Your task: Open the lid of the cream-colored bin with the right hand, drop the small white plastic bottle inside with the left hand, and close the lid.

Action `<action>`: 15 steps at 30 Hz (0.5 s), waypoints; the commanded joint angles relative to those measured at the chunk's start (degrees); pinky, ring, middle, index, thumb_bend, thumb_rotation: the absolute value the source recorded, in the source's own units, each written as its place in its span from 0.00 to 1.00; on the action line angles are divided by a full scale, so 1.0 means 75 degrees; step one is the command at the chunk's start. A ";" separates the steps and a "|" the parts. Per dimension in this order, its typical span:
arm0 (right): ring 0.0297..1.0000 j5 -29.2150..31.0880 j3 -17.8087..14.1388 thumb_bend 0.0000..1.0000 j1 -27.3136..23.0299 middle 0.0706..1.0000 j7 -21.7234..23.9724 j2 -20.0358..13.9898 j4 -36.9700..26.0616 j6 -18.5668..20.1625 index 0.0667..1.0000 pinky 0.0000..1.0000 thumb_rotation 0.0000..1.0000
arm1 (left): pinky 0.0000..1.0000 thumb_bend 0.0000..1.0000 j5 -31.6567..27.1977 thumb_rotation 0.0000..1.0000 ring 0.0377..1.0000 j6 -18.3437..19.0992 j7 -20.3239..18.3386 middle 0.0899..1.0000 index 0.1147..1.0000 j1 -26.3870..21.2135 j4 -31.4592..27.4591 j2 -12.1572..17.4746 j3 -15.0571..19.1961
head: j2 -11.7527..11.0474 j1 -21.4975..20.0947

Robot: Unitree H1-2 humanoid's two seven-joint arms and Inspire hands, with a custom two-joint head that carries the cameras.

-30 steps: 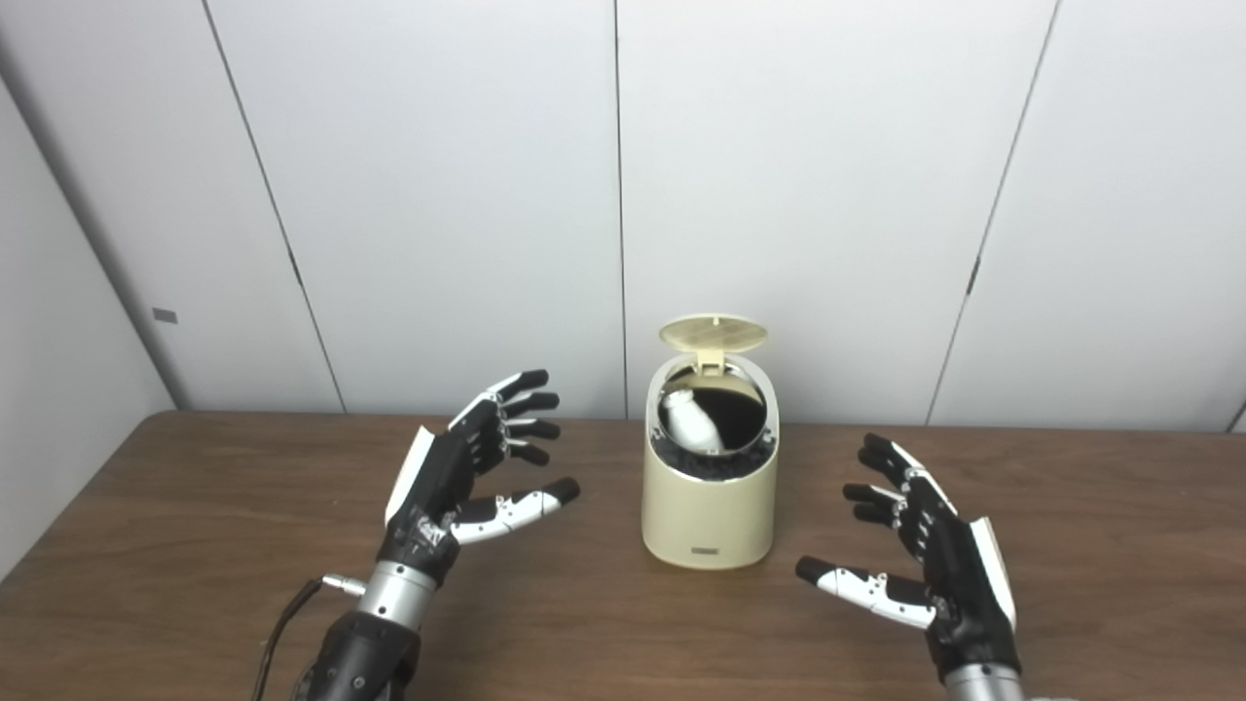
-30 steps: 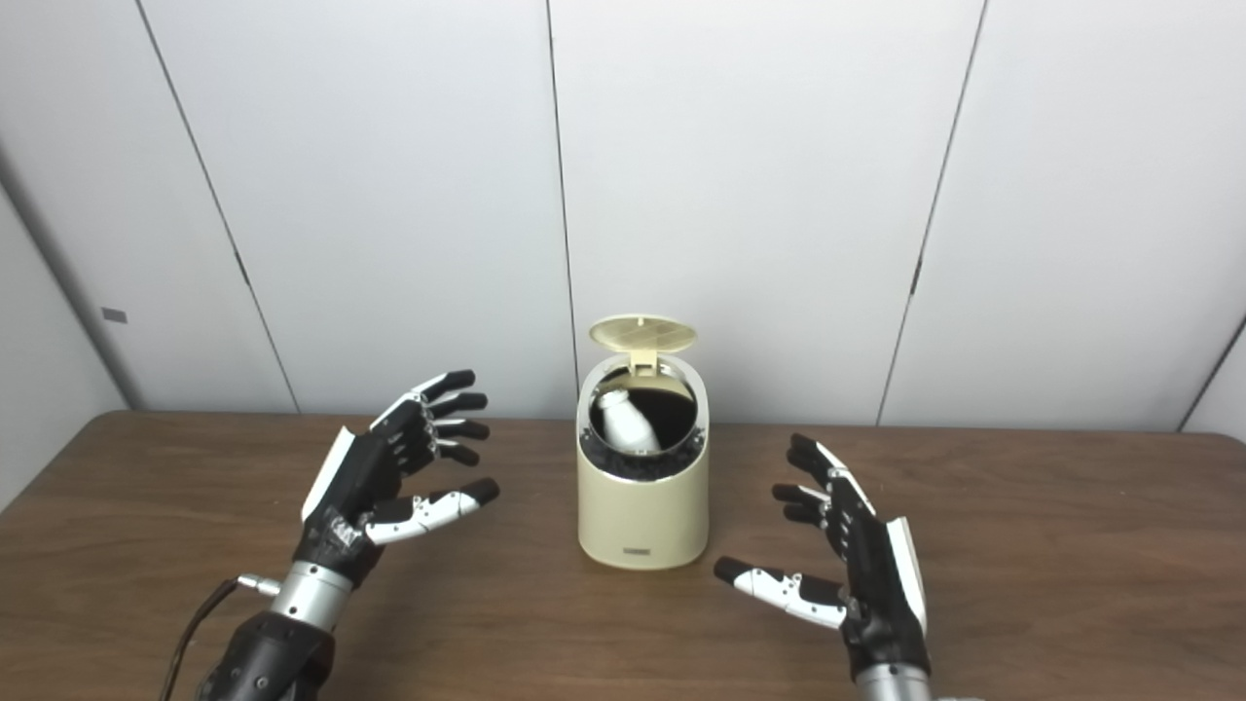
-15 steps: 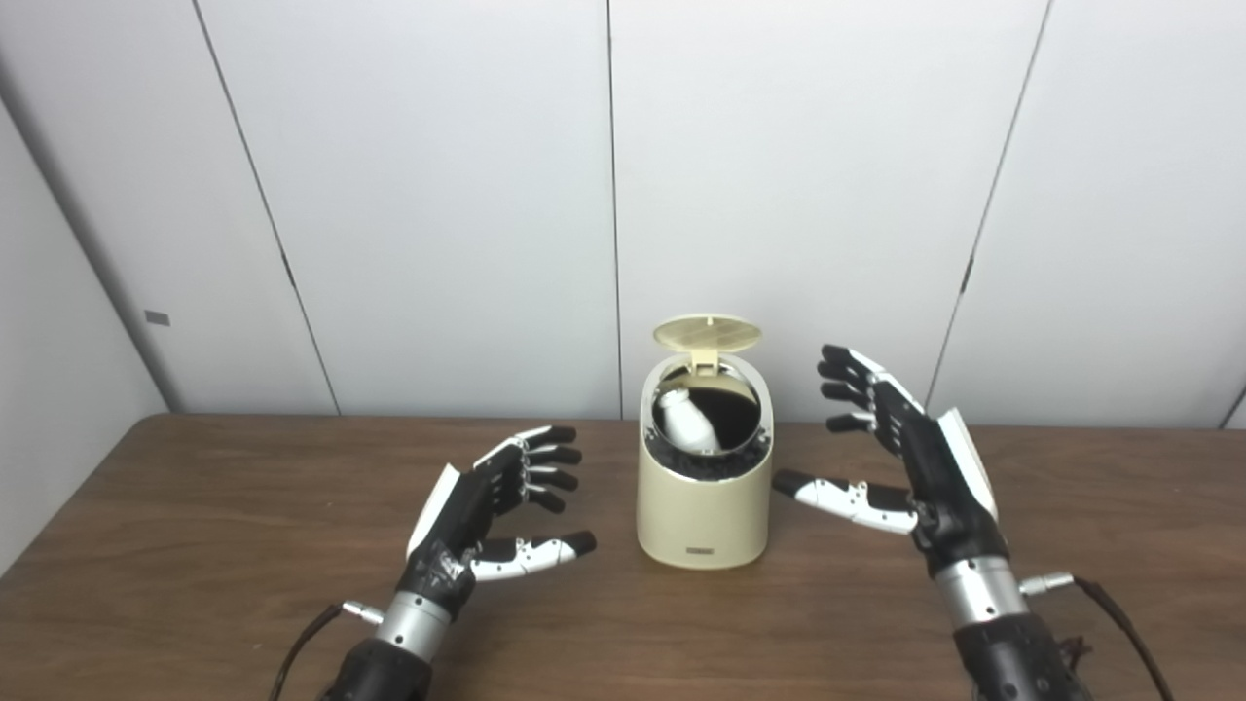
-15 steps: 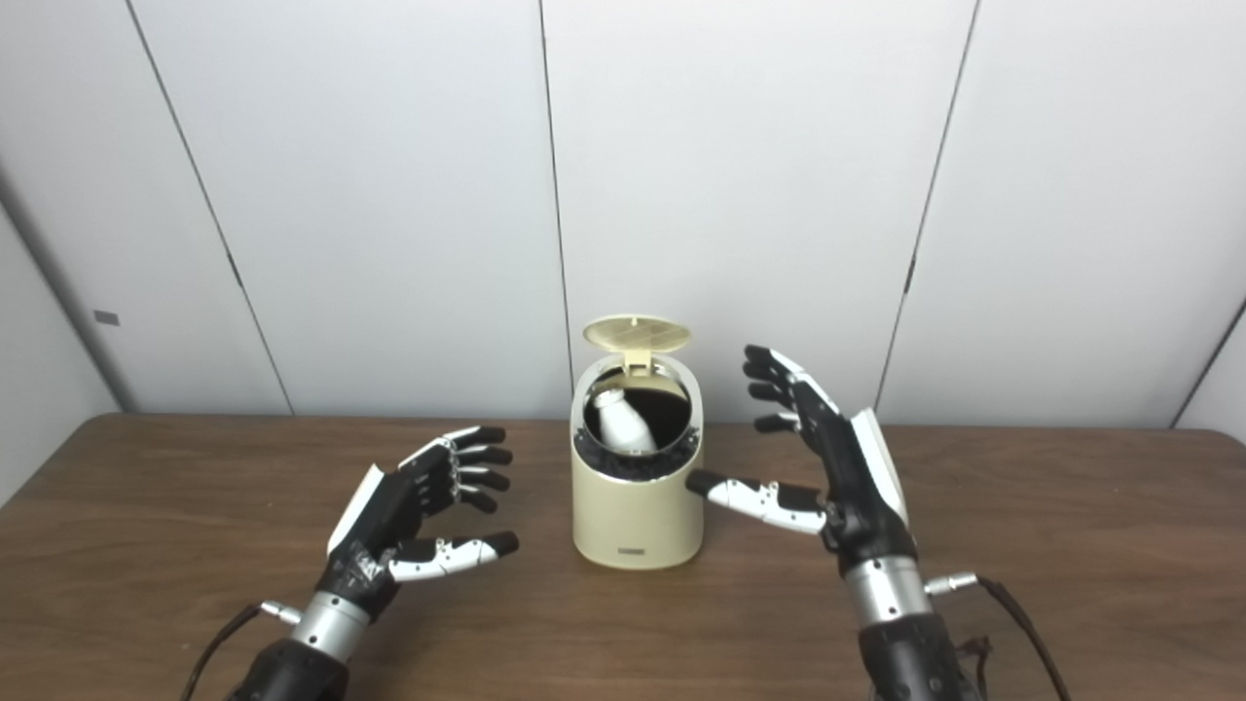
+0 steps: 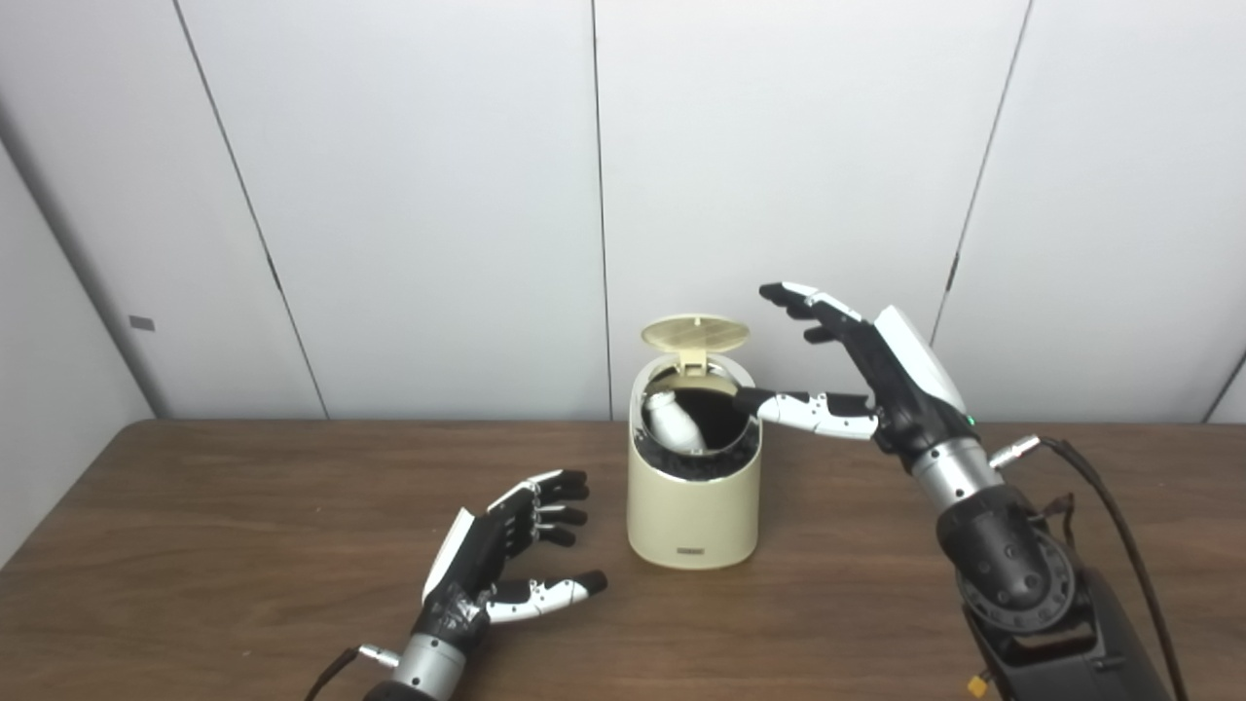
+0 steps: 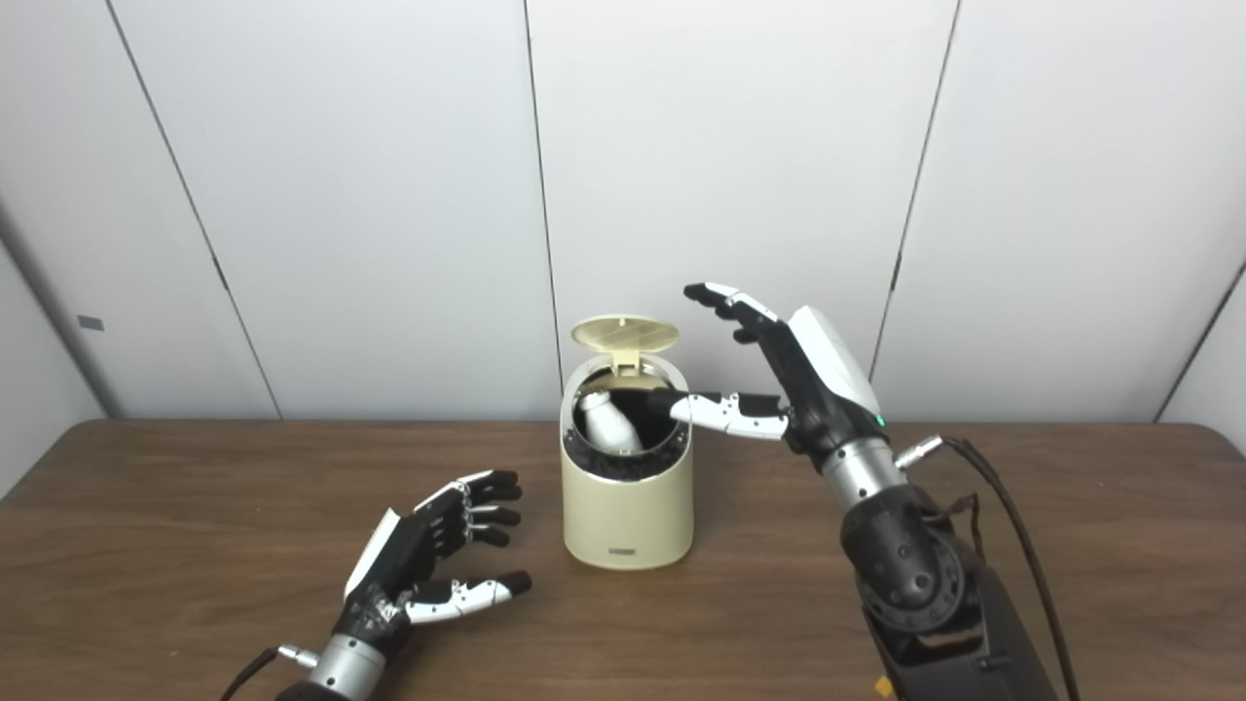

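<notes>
Bin (image 5: 693, 506), cream-colored, on worktop (image 5: 243, 545): lid (image 5: 695, 332) raised; white bottle (image 5: 675, 422) inside. Right hand (image 5: 866, 375) beside lid, fingers spread, grasping nothing. Left hand (image 5: 496, 560) low, released. Closing calls for fingers pressing lid top down squarely, without tipping bin.

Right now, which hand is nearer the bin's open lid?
Right. The right hand is raised beside the lid, its fingers apart, holding nothing. The left hand hangs low over the table, left of the bin.
</notes>
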 commanded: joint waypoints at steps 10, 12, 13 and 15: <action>0.87 -0.0411 0.0226 0.65 -0.1133 0.85 0.0238 -0.0270 0.0575 -0.0214 0.82 0.77 0.57 | 0.65 0.69 0.0147 0.00 0.71 -0.0369 0.0115 0.77 0.77 -0.0069 0.0295 -0.0131 0.0088 | -0.0029 0.0085; 0.86 -0.0519 0.0302 0.66 -0.1246 0.85 0.0297 -0.0289 0.0640 -0.0132 0.82 0.75 0.56 | 0.65 0.69 0.0119 0.00 0.71 -0.0391 0.0088 0.77 0.77 -0.0079 0.0307 -0.0122 0.0103 | -0.0038 0.0098; 0.86 -0.0607 0.0363 0.66 -0.1309 0.85 0.0339 -0.0296 0.0664 -0.0078 0.82 0.74 0.57 | 0.65 0.69 0.0112 0.00 0.71 -0.0394 0.0083 0.77 0.77 -0.0080 0.0304 -0.0117 0.0112 | -0.0038 0.0098; 0.86 -0.0764 0.0490 0.66 -0.1422 0.86 0.0426 -0.0322 0.0714 -0.0071 0.82 0.73 0.57 | 0.65 0.69 0.0135 0.00 0.71 -0.0408 0.0098 0.77 0.77 -0.0083 0.0310 -0.0116 0.0124 | -0.0041 0.0132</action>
